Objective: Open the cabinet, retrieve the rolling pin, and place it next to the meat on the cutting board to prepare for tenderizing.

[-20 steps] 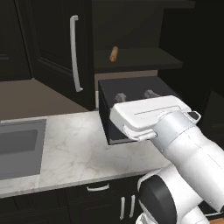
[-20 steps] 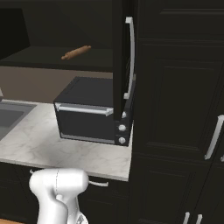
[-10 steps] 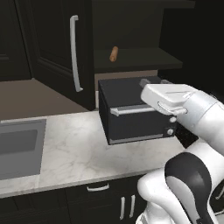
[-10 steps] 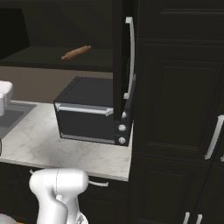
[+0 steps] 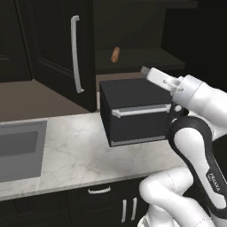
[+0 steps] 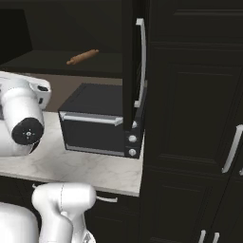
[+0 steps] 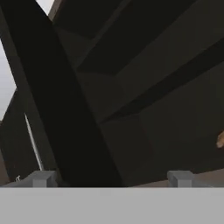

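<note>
The tool [image 7: 111, 178] has its two tips set wide apart with nothing between them, pointing up into the dark interior of the cabinet [image 5: 53, 48]. In the left base view the hand sits above the front right corner of the black oven [image 5: 135, 111] that stands on the desk [image 5: 75, 150], with the forearm curving up from low on the right.

Both cabinet doors appear swung open, so the step in hand is judged to be the reach for the rolling pin [image 6: 82, 57]. It lies on the cabinet shelf [image 6: 47, 61], above and behind the oven, set at a slant, with one rounded end facing out. In the hand view a small brown tip [image 7: 220, 140] shows at the far right edge, so the pin is well off the tool's centre line.

To do this well, the hand should rise clear of the oven top, swing until the pin sits between the tips, and turn so the tips straddle the rod across its width, near the middle. The open right door [image 6: 133, 66] stands close to the path; keep the wrist away from it.
</note>
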